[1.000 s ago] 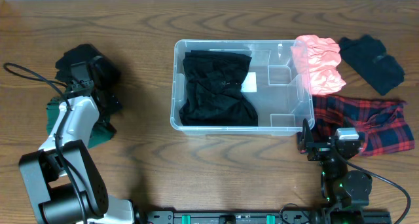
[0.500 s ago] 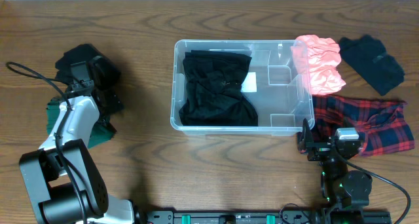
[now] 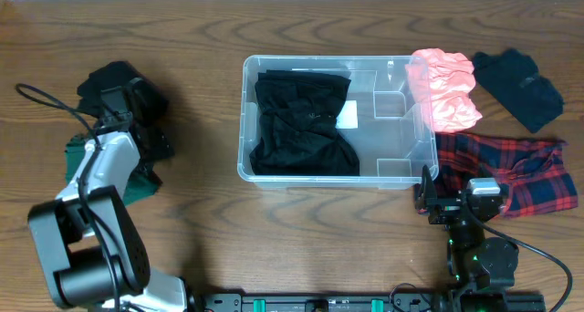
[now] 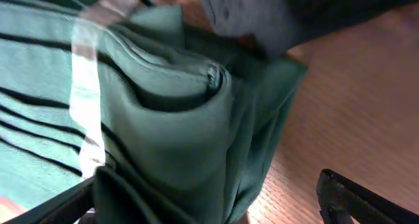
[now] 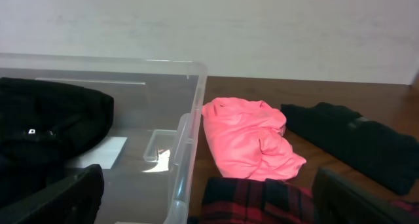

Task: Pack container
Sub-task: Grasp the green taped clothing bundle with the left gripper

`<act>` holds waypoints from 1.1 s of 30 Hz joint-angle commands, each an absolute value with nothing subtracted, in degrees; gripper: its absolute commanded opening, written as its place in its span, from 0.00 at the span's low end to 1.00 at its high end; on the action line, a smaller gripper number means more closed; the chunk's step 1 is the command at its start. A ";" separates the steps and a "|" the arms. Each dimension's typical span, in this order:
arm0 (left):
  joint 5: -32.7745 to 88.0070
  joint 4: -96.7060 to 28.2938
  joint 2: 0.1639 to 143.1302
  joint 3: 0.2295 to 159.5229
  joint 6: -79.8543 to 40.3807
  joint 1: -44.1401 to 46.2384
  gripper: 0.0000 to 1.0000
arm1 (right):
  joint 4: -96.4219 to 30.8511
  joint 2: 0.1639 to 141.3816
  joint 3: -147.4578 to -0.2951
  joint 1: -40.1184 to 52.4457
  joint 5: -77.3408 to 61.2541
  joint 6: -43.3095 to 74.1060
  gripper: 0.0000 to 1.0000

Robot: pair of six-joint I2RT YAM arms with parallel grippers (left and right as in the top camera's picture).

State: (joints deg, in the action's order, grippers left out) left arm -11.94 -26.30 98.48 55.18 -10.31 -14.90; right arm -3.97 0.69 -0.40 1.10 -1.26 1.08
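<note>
The clear rectangular plastic container [image 3: 392, 130] is sitting in the middle of the wooden table [image 3: 201, 230], and a folded black garment [image 3: 301, 125] is lying in its left half. A crumpled pink garment [image 3: 447, 93] is resting against its right rim, with a red plaid cloth [image 3: 520, 171] lying just beside it. The left hand [image 4: 206, 204] is hovering over a green striped cloth [image 4: 163, 119] at the table's left, its fingers spread wide on either side of the folds and clamping nothing. The right hand [image 5: 208, 201] is waiting near the container's right corner, fully spread and holding nothing.
</note>
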 commanded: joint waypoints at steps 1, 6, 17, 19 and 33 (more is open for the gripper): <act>-11.57 -26.24 101.38 54.85 -9.41 -15.09 0.98 | -4.16 0.38 -0.32 1.48 -0.86 1.67 0.99; -11.57 -26.24 104.75 54.85 -9.41 -15.09 0.98 | -4.16 0.38 -0.32 1.48 -0.86 1.67 0.99; -11.57 -26.22 105.51 54.85 -9.41 -15.09 0.91 | -4.16 0.38 -0.32 1.48 -0.86 1.67 0.99; -11.57 -26.20 105.51 54.85 -9.41 -15.09 0.91 | -4.16 0.38 -0.32 1.48 -0.84 1.67 0.99; -11.55 -26.26 105.51 54.85 -8.32 -15.09 0.46 | -4.16 0.38 -0.32 1.48 -0.84 1.67 0.99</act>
